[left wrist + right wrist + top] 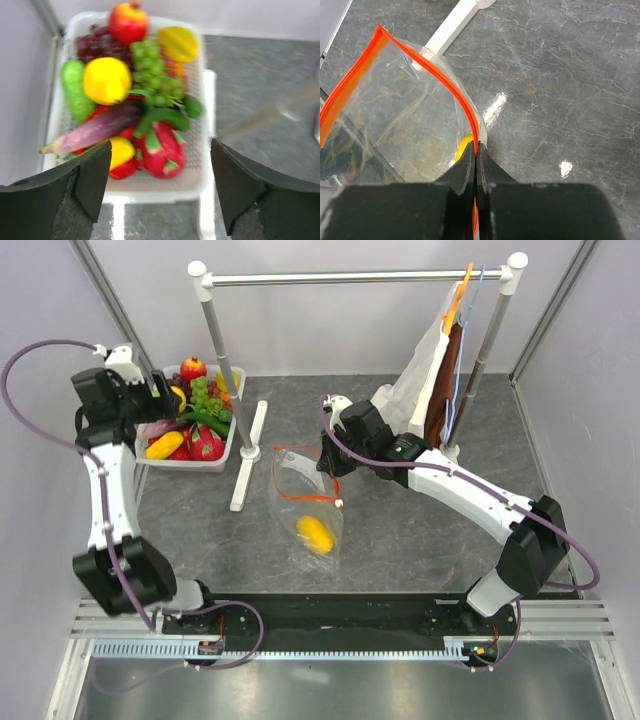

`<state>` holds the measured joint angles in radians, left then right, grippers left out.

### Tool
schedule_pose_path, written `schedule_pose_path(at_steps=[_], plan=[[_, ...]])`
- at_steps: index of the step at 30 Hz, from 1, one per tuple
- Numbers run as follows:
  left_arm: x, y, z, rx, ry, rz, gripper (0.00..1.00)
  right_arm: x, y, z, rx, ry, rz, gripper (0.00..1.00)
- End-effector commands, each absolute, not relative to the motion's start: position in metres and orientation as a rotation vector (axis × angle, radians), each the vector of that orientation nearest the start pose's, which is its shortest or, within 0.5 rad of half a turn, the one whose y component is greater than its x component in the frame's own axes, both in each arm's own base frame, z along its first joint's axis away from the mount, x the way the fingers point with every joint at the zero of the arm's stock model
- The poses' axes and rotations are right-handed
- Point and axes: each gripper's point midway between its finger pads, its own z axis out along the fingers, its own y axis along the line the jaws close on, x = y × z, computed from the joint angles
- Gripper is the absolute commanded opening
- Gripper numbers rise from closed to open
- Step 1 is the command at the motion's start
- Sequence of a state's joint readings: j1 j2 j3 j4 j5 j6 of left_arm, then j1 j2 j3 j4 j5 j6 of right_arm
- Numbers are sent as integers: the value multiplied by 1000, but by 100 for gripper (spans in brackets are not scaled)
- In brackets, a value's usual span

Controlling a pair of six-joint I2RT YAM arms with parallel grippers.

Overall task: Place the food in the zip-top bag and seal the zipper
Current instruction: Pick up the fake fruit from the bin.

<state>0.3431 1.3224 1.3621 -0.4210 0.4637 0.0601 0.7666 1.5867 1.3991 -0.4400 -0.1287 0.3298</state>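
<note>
**A:** Where are we seeing the zip-top bag [305,502]?

**B:** We are seeing it hanging from the right gripper above the middle of the grey table [400,545], mouth gaping, with one yellow fruit [315,533] sitting inside it.

**A:** And the zipper [355,75]?

**B:** The right gripper [476,152] is pinching that orange strip, jaws closed tight on it. The right arm is stretching diagonally leftward from its base, wrist angling down at the bag's mouth.

**A:** What are we making of the left arm?

**B:** We are finding it standing folded at the far left, the left gripper [161,155] hanging over the white basket [165,187], jaws spread wide and gripping nothing. The rest of the food [107,80], an eggplant [95,129] among it, is lying heaped in that basket
</note>
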Motion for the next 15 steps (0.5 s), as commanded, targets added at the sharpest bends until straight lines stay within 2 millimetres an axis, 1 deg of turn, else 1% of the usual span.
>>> schedule_pose_path(at_steps=[1, 2, 3, 4, 5, 6, 7, 8, 9, 10, 11, 12, 13, 14, 15], plan=[[443, 107, 332, -142, 1862, -27, 89, 308, 345, 223, -542, 2187, 744, 0], [457, 114, 316, -157, 1899, -16, 92, 308, 346, 223, -537, 2189, 747, 0], [464, 122, 318, -175, 1899, 17, 94, 308, 346, 222, -532, 2192, 748, 0], [470, 126, 313, -187, 1911, 28, 97, 309, 346, 222, -530, 2195, 749, 0], [477, 130, 319, -167, 1903, 63, 100, 308, 346, 222, -530, 2196, 753, 0], [488, 137, 300, -190, 1945, 78, 100, 308, 346, 222, -528, 2196, 753, 0], [493, 141, 297, -198, 1952, 89, 100, 308, 347, 222, -529, 2194, 754, 0], [499, 146, 301, -207, 1944, 99, 100, 308, 347, 222, -526, 2198, 757, 0], [507, 149, 287, -216, 1972, 97, 100, 308, 347, 221, -527, 2198, 759, 0], [511, 149, 283, -216, 1979, 86, 100, 307, 347, 222, -527, 2199, 763, 0], [516, 144, 285, -199, 1977, 75, 100, 306, 347, 222, -529, 2199, 766, 0], [521, 143, 273, -196, 2002, 75, 100, 306, 348, 222, -527, 2201, 769, 0], [524, 141, 270, -186, 2009, 72, 100, 306, 348, 221, -525, 2201, 770, 0], [529, 133, 269, -166, 2012, 65, 100, 306, 348, 221, -523, 2200, 771, 0], [531, 134, 264, -170, 2022, 75, 100, 306, 348, 220, -522, 2204, 773, 0]])
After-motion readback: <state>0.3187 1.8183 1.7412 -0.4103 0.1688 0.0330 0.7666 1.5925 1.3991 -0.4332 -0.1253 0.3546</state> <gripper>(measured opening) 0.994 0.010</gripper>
